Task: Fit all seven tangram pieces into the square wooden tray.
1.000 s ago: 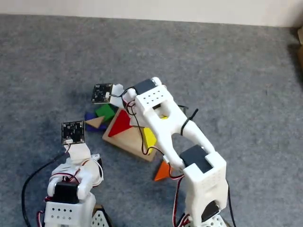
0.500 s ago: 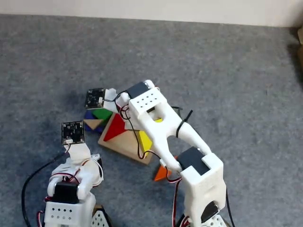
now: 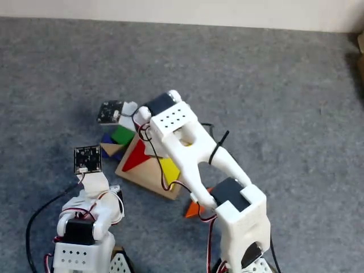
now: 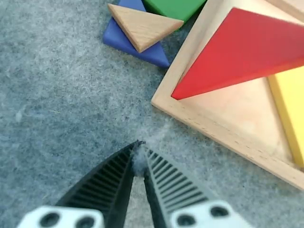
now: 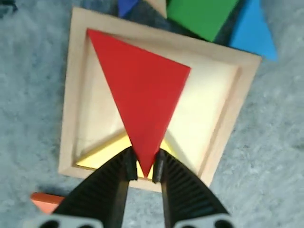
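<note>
The square wooden tray (image 5: pixel 76 85) lies on the grey carpet. My right gripper (image 5: pixel 142 166) is shut on one tip of the big red triangle (image 5: pixel 140 99), which spans the tray over a yellow piece (image 5: pixel 102 159). From above, the right arm covers part of the tray (image 3: pixel 145 182), with the red triangle (image 3: pixel 136 156) and yellow piece (image 3: pixel 169 168) showing beside it. My left gripper (image 4: pixel 140 152) is shut on nothing, low over the carpet a short way from the tray's rim (image 4: pixel 213 135).
Beyond the tray's far corner lie a green piece (image 3: pixel 122 135), a dark blue piece (image 4: pixel 128 40) with a plain wooden triangle (image 4: pixel 142 26) on it, and a light blue triangle (image 5: pixel 251 31). An orange triangle (image 3: pixel 193 209) lies on the carpet near the right arm's base.
The right arm has swung left with the red triangle in its gripper, and the tray has slid a little left with it. The left arm has kept still.
</note>
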`<state>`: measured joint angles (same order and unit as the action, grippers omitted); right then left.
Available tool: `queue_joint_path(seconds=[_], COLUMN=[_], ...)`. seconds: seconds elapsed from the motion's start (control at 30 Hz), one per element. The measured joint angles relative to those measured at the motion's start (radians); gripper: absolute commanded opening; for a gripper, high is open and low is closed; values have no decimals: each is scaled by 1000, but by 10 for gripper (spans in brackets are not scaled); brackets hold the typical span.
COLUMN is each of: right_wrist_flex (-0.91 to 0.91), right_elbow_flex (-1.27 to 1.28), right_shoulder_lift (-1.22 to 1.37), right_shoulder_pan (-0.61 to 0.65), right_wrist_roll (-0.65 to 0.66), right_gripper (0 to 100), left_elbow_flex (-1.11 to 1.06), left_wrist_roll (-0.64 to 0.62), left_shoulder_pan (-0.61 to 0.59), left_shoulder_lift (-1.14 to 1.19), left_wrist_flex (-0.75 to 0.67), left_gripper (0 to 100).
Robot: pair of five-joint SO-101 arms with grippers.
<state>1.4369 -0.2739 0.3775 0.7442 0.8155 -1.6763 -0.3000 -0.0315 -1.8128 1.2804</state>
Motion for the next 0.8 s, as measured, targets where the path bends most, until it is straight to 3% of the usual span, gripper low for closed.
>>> queue_joint_path(seconds=[0.63, 0.8], right_wrist_flex=[227, 235], right_elbow_flex=[-8, -12], right_shoulder_lift=[0, 0], right_shoulder_pan=[87, 91], right_wrist_roll=[-97, -210], right_gripper=[9, 139], left_elbow_flex=[0, 0], left_wrist_roll=[0, 0], left_shoulder_pan=[0, 0], left_shoulder_lift=[0, 0], left_wrist_flex=[0, 0], left_gripper=[5, 5])
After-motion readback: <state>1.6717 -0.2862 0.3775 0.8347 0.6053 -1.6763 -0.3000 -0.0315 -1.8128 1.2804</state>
